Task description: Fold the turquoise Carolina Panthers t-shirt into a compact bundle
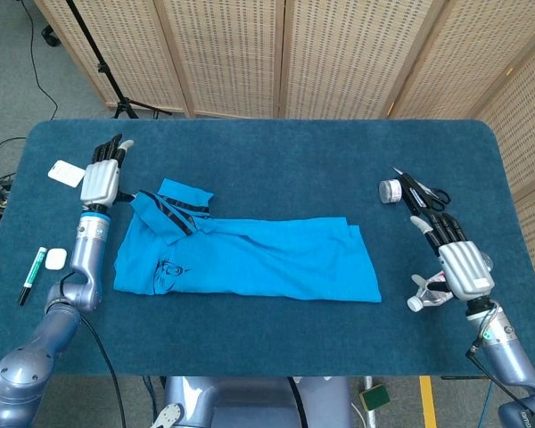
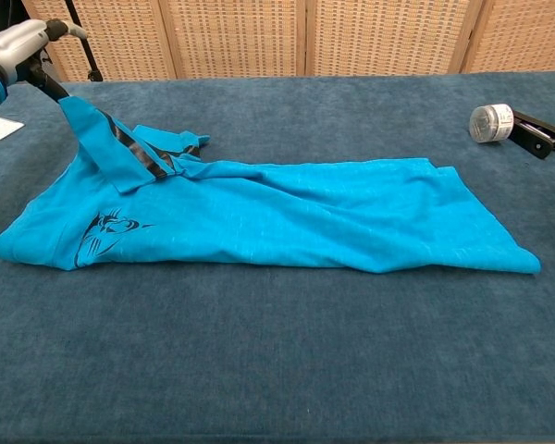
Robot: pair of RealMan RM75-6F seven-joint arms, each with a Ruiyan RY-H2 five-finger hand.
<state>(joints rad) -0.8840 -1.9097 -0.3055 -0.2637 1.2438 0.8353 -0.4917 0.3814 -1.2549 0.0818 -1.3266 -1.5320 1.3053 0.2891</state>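
the left robot hand [image 2: 23, 44] is open, its thumb catching the collar corner of the turquoise panthers t-shirt [image 1: 250, 259], lifting it. the shirt lies half-folded on the counter [image 1: 276, 160]; the right robot hand [image 1: 453, 263] rests open, holding nothing

We see the left hand [image 1: 100, 176] raised at the table's left side, open, with cloth clinging to its thumb. The right hand [image 1: 455, 258] hovers above the table, fingers extended and apart.
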